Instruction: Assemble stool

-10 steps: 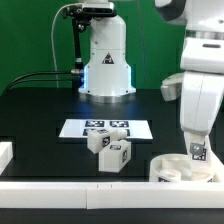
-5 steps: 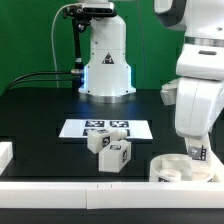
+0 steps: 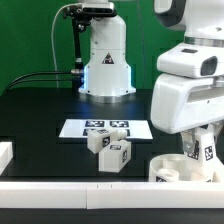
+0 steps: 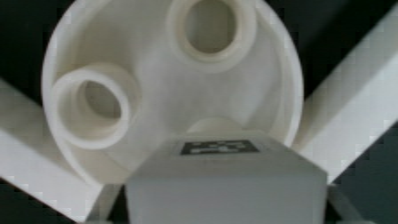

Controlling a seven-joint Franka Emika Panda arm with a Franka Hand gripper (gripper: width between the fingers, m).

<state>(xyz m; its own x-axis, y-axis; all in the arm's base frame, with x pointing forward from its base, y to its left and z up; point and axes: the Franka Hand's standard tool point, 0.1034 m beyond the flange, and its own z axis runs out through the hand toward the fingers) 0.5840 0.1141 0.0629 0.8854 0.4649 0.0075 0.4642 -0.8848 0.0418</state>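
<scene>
White seat disc (image 3: pixel 168 170) by border rail (image 3: pixel 90 188), leg (image 4: pixel 222 190) in tool (image 3: pixel 205 148), open table (image 3: pixel 40 110) beyond.

- Base column (image 3: pixel 106 55), far centre: glossy white, rounded, with a black fitting on top.
- A blue light (image 3: pixel 87 72) glows on its side.
- Black cables (image 3: pixel 40 77) run off to the exterior view's left.
- Near link (image 3: pixel 188 105), on the exterior view's right: white shell with a grey inset.
- End effector (image 3: pixel 200 150): seemingly white, mostly hidden.

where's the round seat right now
In the exterior view the seat sits at the front of the table on that view's right, right of the two loose legs and just below the leg held in the end effector.
</scene>
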